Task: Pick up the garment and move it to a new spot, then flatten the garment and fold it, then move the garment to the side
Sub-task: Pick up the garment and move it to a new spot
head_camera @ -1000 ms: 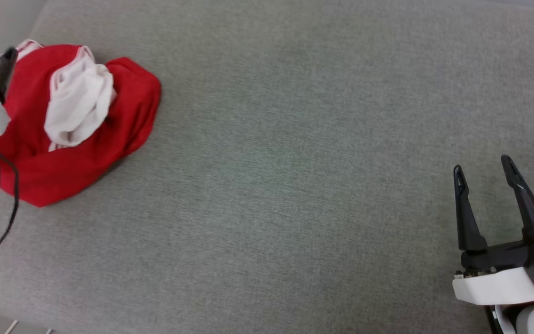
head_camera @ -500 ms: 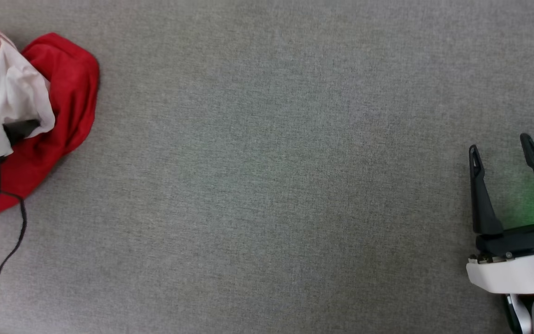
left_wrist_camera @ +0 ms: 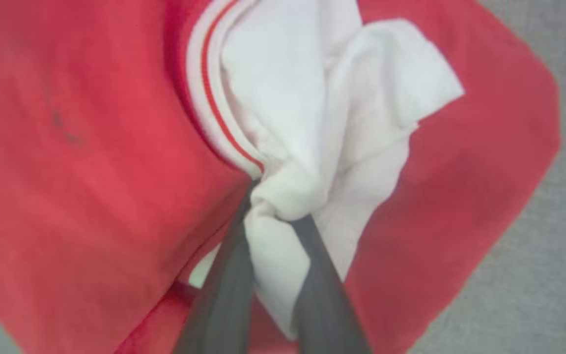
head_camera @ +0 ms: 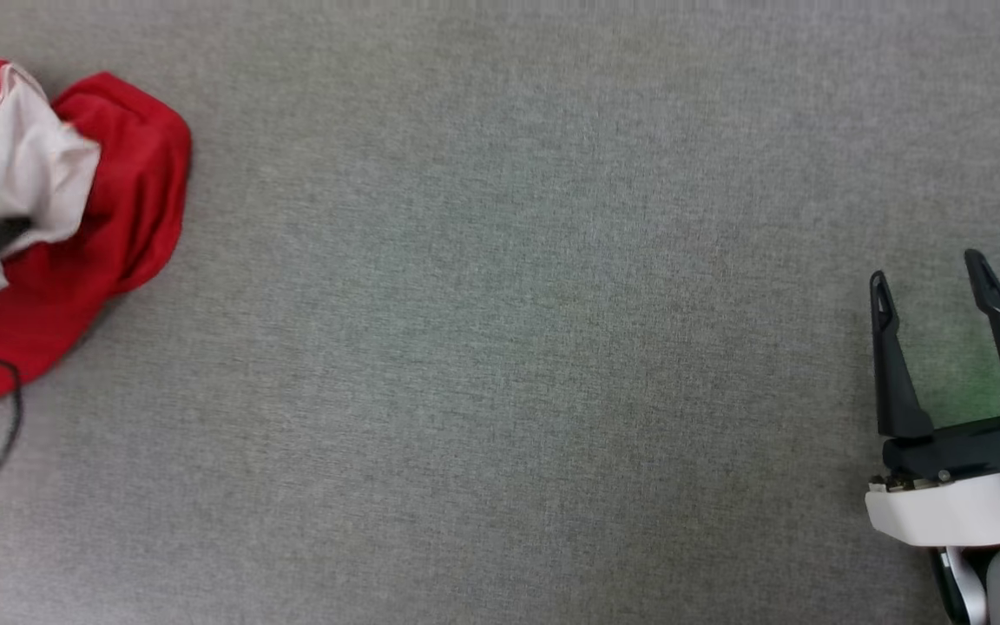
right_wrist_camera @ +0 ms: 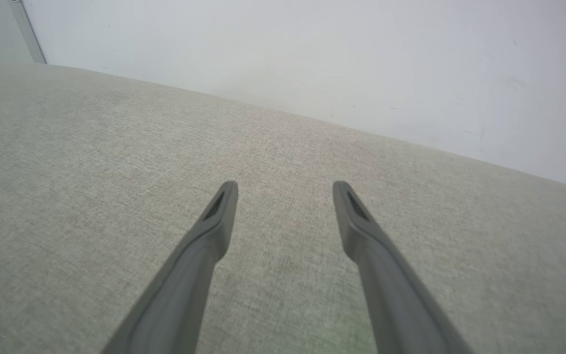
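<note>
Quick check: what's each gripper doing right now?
Left gripper: shut on the garment, fingers pinching a bunch of its white fabric.
Right gripper: open, holding nothing.

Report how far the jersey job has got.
Done: the left gripper is shut on the white sleeve of the jersey. In hand: the pickup; the jersey is a crumpled heap at the left of the grey surface. Left: moving, flattening, folding, setting aside. The right gripper hangs open, away from it.
</note>
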Controlling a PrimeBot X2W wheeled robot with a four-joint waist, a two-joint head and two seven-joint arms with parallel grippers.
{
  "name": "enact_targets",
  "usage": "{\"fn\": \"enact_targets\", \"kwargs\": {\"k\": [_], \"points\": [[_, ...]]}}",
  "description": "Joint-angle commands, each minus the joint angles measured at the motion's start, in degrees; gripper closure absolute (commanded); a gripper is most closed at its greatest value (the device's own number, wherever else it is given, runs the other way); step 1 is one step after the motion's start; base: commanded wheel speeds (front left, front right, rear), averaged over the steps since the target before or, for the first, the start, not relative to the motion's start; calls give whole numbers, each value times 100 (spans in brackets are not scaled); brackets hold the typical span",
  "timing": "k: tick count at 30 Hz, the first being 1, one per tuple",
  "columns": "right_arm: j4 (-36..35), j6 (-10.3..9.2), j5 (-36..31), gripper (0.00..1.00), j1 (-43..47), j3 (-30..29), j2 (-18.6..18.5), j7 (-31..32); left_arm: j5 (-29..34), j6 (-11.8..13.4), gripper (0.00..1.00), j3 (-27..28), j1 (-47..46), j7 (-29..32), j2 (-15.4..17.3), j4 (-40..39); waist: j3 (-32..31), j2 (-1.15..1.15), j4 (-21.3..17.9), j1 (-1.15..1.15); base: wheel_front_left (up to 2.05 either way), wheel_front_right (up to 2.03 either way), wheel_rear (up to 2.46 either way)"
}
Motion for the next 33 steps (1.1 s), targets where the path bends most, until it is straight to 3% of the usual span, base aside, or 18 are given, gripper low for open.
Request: {"fn": "enact_targets", "kwargs": {"k": [1,9,15,23,33], "points": [[6,-2,43,0,7,22,37,-14,-39,-1,100,7,-128,-77,127,-86,-168,0,29,-1,0,0,0],[128,-2,106,0,137,91,180,-14,-148,-1,100,-246,-570,-492,761,-1099,-804,0,67,-1,0,0,0],[216,-3,148,0,235,142,297,-14,-7,-1,100,-732,-1014,-490,944,-1970,-1243,0,-42,-1,0,0,0],[329,-2,216,0,364,226,408,-14,127,0,100,-1720,-1728,-270,480,-2891,-1779,0,-490,-1,0,0,0],[371,-2,474,0,536,194,433,-14,-44,0,100,-3087,-2257,-192,-606,-3543,-2119,0,-1317,-1,0,0,0]]}}
